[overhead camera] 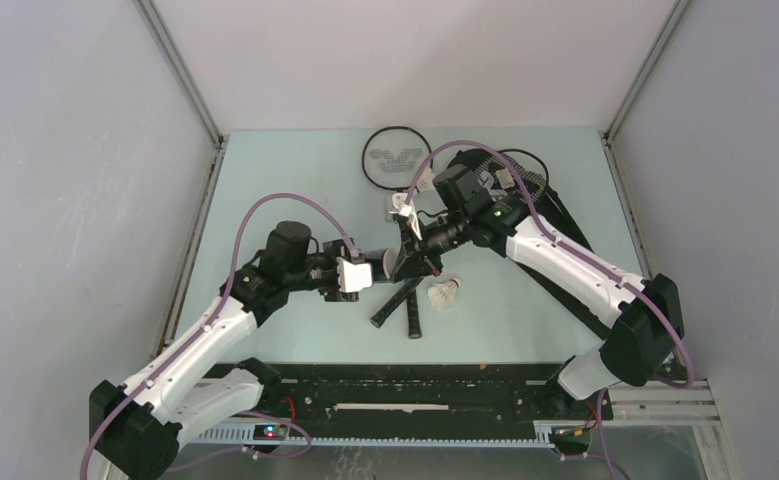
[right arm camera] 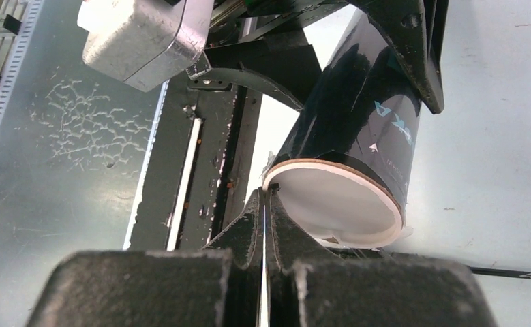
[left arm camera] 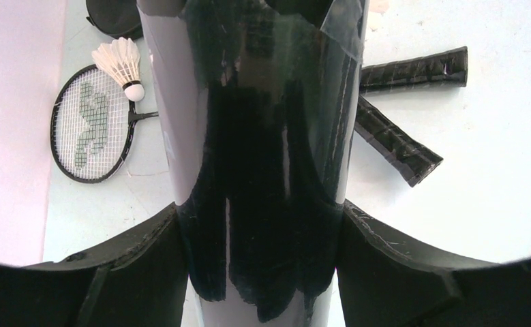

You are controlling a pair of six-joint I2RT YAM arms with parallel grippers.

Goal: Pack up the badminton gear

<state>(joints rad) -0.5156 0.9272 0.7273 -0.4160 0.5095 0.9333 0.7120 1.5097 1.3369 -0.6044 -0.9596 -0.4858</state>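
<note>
My left gripper [overhead camera: 377, 270] [left arm camera: 259, 221] grips the long black tube [overhead camera: 406, 262] [left arm camera: 262, 102] and holds it above the table. My right gripper [overhead camera: 420, 245] [right arm camera: 266, 199] is shut, its tips touching the rim of the tube's white end [right arm camera: 334, 201]. One white shuttlecock [overhead camera: 446, 293] lies right of the racket handles [overhead camera: 397, 302]. Another shuttlecock [overhead camera: 400, 205] [left arm camera: 120, 60] lies by a racket head [overhead camera: 397, 158] [left arm camera: 92, 122]. The second racket head [overhead camera: 522, 170] rests on the black bag [overhead camera: 562, 212] at the right. I see no third shuttlecock.
Two black racket grips [left arm camera: 412, 68] [left arm camera: 395, 143] cross on the table under the tube. A black rail [overhead camera: 405, 385] [right arm camera: 204, 136] runs along the near edge. Grey walls enclose the table on three sides.
</note>
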